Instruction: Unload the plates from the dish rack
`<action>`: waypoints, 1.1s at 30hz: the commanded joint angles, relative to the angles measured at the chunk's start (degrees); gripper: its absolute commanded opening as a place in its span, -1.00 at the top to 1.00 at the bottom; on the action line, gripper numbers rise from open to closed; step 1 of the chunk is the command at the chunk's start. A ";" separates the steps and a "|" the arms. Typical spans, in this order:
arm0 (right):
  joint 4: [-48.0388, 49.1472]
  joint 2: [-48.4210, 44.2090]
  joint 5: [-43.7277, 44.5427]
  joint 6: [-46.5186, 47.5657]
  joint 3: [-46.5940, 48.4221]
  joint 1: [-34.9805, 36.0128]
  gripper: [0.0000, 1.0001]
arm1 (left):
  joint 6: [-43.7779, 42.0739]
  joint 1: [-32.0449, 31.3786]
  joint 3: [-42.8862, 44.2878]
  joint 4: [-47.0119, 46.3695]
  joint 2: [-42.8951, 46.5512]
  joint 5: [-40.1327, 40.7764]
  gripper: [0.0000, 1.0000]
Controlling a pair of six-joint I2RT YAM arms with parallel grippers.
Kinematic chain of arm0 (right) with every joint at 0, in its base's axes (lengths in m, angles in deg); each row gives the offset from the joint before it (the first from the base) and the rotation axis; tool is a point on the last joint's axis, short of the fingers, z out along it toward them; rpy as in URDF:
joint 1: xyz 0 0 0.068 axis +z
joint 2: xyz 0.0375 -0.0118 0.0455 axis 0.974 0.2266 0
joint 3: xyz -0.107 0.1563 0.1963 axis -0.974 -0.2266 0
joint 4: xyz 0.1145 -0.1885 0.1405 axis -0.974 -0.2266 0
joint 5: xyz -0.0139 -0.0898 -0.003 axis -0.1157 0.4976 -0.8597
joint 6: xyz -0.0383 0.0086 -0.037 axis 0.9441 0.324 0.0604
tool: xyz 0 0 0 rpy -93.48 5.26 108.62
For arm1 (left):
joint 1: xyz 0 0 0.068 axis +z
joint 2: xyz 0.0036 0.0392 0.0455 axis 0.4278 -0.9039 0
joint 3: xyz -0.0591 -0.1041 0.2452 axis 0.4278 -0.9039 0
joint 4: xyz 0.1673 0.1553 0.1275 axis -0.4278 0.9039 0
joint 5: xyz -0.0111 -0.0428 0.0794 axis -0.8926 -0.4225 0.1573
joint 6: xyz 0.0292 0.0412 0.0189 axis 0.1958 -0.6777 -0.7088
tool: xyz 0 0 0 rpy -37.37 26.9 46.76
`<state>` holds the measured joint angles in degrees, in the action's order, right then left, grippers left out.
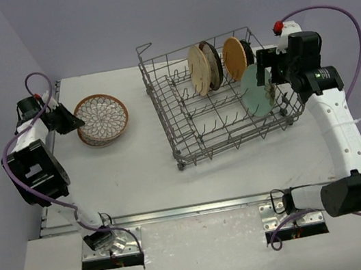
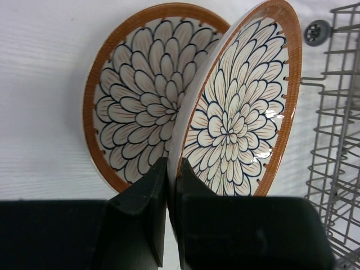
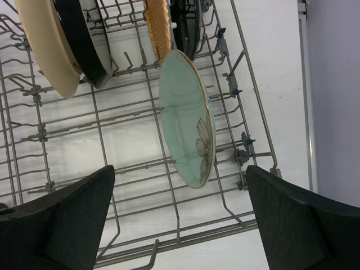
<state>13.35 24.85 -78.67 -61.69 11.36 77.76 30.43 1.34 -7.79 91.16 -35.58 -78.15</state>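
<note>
The grey wire dish rack (image 1: 188,140) stands at the table's middle right. In it stand a cream plate (image 1: 198,69), a dark brown plate (image 1: 213,65), an orange-tan plate (image 1: 234,58) and a mint green plate (image 1: 256,91). Two white floral plates (image 1: 101,119) are on the table at the left. My left gripper (image 2: 173,169) is shut on the rim of one floral plate (image 2: 242,107), holding it tilted over the other (image 2: 140,101), which lies flat. My right gripper (image 3: 180,225) is open, just above the mint plate (image 3: 185,118).
The rack's corner wheel (image 2: 316,31) and wire side (image 2: 337,140) are to the right of the floral plates. The rack has a raised corner loop (image 1: 144,47) at its back left. The table's left edge (image 1: 56,93) is close behind my left arm.
</note>
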 commanded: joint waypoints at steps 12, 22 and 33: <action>-0.79 2.37 -11.18 0.45 -0.44 -6.78 -0.98 | 2.26 2.13 2.78 -7.13 -7.04 -0.05 0.34; -0.36 7.58 -8.93 1.76 1.42 -6.80 -0.82 | -2.46 2.13 -0.21 -7.76 -1.22 5.78 -0.24; 1.71 15.45 -1.48 4.79 5.45 -5.17 -0.70 | -14.86 -1.07 -4.77 -7.97 13.37 11.01 -0.49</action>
<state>12.13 37.75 -83.16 -59.19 14.05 72.03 21.25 1.46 -11.64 85.76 -28.95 -69.10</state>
